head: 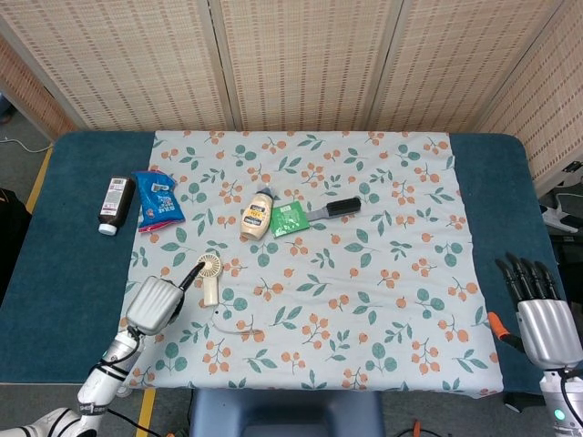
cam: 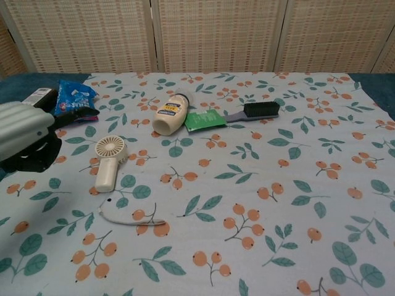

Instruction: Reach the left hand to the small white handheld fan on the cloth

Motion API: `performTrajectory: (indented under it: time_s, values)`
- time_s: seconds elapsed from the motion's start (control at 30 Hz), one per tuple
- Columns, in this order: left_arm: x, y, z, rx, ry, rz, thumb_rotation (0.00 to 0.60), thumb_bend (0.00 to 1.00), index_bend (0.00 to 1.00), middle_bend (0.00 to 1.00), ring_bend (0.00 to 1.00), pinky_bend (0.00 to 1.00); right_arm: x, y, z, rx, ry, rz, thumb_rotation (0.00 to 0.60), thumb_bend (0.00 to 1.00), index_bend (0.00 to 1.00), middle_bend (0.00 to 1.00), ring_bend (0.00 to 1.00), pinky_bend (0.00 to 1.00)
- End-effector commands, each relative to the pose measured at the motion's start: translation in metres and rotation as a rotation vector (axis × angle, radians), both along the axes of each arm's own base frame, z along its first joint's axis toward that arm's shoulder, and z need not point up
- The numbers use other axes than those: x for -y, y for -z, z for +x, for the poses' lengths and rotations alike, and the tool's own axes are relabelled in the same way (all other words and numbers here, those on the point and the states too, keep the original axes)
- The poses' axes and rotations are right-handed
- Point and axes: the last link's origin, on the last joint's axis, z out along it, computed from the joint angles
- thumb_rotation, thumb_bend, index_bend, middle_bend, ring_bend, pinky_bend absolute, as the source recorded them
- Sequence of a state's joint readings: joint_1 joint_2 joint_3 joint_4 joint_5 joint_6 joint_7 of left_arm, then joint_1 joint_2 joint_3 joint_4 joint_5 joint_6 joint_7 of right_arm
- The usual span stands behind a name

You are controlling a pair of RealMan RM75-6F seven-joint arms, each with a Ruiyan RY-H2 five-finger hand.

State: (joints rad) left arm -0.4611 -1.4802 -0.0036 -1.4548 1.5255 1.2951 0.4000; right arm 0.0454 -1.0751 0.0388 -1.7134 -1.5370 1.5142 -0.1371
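Note:
The small white handheld fan [head: 210, 276] [cam: 109, 161] lies flat on the floral cloth [head: 364, 264], its round head pointing away from me and a thin white cord [cam: 131, 219] trailing from its handle. My left hand [head: 156, 301] [cam: 24, 133] hovers just left of the fan, holding nothing. Its dark fingers [head: 188, 277] stretch toward the fan head; I cannot tell whether they touch it. My right hand [head: 539, 309] stays at the table's right front edge, fingers straight and apart, empty.
A dark bottle [head: 116, 204] and a blue packet [head: 158, 200] lie behind the left hand. A cream tube [head: 258, 215], a green sachet [head: 291, 218] and a black brush [head: 335, 209] lie mid-cloth. Wicker screens stand behind the table.

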Motion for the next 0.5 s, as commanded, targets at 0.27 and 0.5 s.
performTrajectory:
  time_s: [0.27,0.5]
  values:
    - [0.097,-0.118,-0.075,0.178,-0.411,0.107,0.6,0.43,0.0,0.0,0.0,0.14,-0.006,0.001,0.005,-0.012,-0.003,0.008,0.6,0.21,0.0,0.0,0.0,0.0]
    - [0.097,-0.139,-0.084,0.204,-0.381,0.187,0.6,0.4,0.0,0.0,0.0,0.04,-0.008,0.008,0.01,-0.023,-0.028,0.01,0.6,0.21,0.0,0.0,0.0,0.0]
